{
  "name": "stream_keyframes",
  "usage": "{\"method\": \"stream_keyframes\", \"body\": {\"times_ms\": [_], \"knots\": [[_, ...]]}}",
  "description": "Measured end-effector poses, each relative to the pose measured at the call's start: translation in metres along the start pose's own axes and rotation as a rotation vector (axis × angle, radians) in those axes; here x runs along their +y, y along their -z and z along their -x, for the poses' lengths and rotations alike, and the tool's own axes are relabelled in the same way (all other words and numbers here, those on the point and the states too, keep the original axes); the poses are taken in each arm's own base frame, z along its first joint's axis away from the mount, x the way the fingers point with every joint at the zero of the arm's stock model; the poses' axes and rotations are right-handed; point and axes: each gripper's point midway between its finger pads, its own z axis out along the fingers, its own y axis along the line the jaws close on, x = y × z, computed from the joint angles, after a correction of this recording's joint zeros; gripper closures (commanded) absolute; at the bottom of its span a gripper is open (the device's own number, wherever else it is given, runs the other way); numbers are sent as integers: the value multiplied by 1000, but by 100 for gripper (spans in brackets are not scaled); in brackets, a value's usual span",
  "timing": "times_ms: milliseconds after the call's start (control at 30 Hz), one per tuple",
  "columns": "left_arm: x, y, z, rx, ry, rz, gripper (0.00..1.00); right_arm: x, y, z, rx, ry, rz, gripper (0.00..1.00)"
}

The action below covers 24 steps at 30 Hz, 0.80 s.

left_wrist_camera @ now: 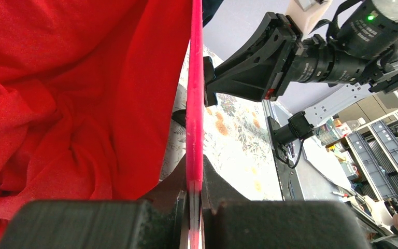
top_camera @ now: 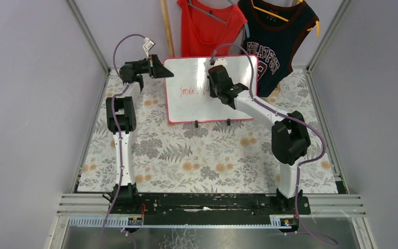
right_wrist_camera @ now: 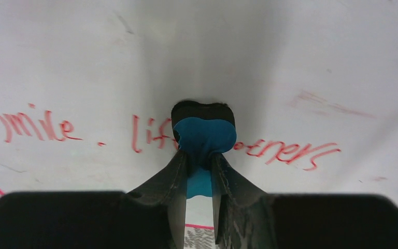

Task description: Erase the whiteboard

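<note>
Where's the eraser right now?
In the right wrist view, the eraser is gripped in the right claw, against the whiteboard, midway along the red writing.

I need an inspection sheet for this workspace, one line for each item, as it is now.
Surface: table covered with a floral cloth.
Job's things: whiteboard stands at the far side, red writing on it; blue eraser sits on the writing line.
Clutter: nothing seen.
Grippers: left gripper shut on the whiteboard's edge; right gripper shut on the eraser.
Cables: purple cable along each arm.
Surroundings: red shirt and dark jersey hang behind the board.
</note>
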Motion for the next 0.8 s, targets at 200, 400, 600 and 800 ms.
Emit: {"method": "stream_keyframes", "body": {"times_ms": [200,400,600,800], "knots": [[0,-1,0,1,-1,-2,100,-46,7,-16,33,-13,-86,100],[-1,-2,-1,3,-4,-4,100,-108,16,-27,48,-30,-226,100],[0,-2,-2,3,-2,-4,100,-126,19,-30,53,-30,-268,100],[0,-2,-2,3,-3,-4,100,-112,20,-31,54,-21,-240,100]]}}
